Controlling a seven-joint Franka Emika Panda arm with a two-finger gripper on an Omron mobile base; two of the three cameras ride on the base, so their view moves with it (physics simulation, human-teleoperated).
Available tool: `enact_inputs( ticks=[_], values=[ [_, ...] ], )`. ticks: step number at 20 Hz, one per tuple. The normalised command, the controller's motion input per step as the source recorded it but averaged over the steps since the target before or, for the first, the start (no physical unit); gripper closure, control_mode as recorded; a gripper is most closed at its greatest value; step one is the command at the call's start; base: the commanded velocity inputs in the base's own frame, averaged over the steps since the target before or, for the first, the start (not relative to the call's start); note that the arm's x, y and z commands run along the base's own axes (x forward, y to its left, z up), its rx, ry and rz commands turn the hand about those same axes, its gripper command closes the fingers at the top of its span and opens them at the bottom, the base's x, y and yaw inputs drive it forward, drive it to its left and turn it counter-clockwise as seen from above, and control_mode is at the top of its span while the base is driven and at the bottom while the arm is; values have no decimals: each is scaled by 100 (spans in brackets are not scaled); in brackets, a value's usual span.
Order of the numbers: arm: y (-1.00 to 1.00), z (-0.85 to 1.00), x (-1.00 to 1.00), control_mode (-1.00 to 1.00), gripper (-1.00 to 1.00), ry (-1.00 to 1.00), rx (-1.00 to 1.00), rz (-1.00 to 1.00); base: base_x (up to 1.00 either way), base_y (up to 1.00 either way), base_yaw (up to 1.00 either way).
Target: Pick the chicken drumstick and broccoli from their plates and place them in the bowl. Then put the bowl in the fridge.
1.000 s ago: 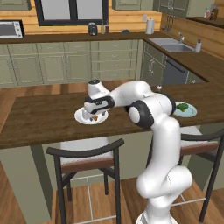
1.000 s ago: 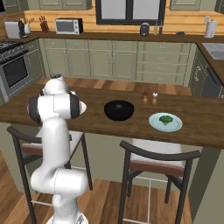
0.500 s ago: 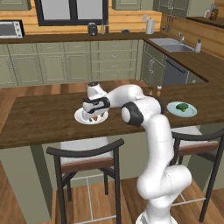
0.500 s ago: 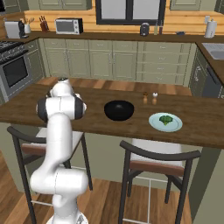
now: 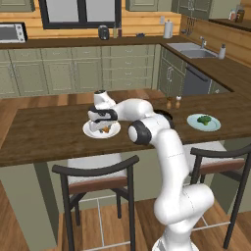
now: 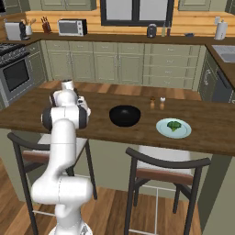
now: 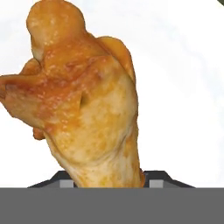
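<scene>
The chicken drumstick (image 7: 83, 100) lies on its white plate (image 5: 93, 131) on the wooden counter (image 5: 44, 132), directly under the gripper (image 5: 103, 127), so the move ahead turns on nothing sideways: the meat sits straight along the hand's line of sight. In the hand view its long axis runs from a knobby end near 12 o'clock to a narrower end at 6 o'clock, where it meets the dark finger tips. Whether the jaws have clamped it or merely straddle it, I cannot tell. The left base view shows the hand low over the plate with an orange speck beneath. The right base view adds the black bowl (image 6: 124, 115) toward 3 o'clock of the arm, and beyond it the broccoli (image 6: 173, 125) on the second plate (image 6: 161, 131).
</scene>
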Motion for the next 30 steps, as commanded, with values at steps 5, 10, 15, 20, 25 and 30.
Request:
enact_inputs(
  ticks=[5, 10, 15, 20, 25, 30],
  values=[
    [-27, -22, -51, -100, 100, 2, 0, 0, 0, 0, 0],
    [-60, 40, -100, -100, 100, -25, 7, -3, 0, 0, 0],
    [-76, 100, -84, -100, 100, -40, 19, -15, 0, 0, 0],
    [-100, 70, -10, -100, 100, -5, 22, -20, 0, 0, 0],
    [-100, 57, 5, -100, 100, -2, 9, -27, 0, 0, 0],
    [-100, 40, 8, -100, 100, -17, -8, -23, 0, 0, 0]
  ],
)
